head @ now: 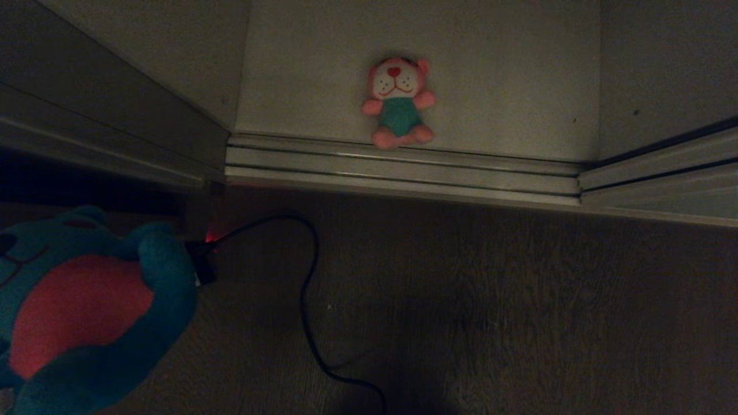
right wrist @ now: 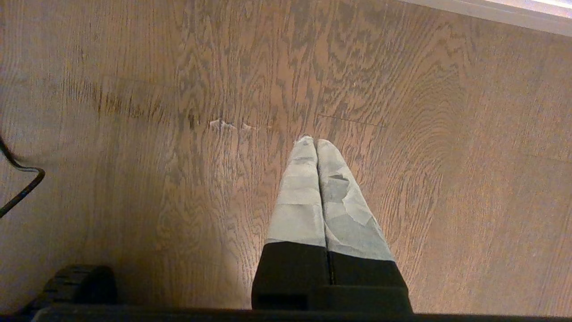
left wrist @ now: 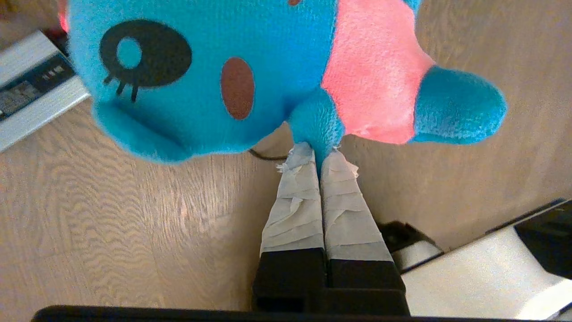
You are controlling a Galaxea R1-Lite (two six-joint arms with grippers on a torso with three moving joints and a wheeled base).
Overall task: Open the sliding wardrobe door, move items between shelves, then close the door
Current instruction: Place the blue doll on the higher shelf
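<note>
My left gripper (left wrist: pixel 318 154) is shut on one arm of the blue plush toy (left wrist: pixel 214 76) with the pink shirt. It holds the toy above the wood floor at the lower left of the head view (head: pixel 86 311). The pink toy (head: pixel 398 104) with the white face and teal shirt lies on its back on the off-white shelf (head: pixel 507 86), at its front edge beside the floor track. Grey panels with metal frames flank the opening on the left (head: pixel 104 124) and right (head: pixel 663 69); I cannot tell which is the sliding wardrobe door. My right gripper (right wrist: pixel 315 142) hangs shut and empty over the floor.
A metal floor track (head: pixel 403 173) runs along the wardrobe's front. A black cable (head: pixel 305 300) loops over the wood floor (head: pixel 519 317) before it. Parts of the robot's base (left wrist: pixel 482 268) show beside the left gripper.
</note>
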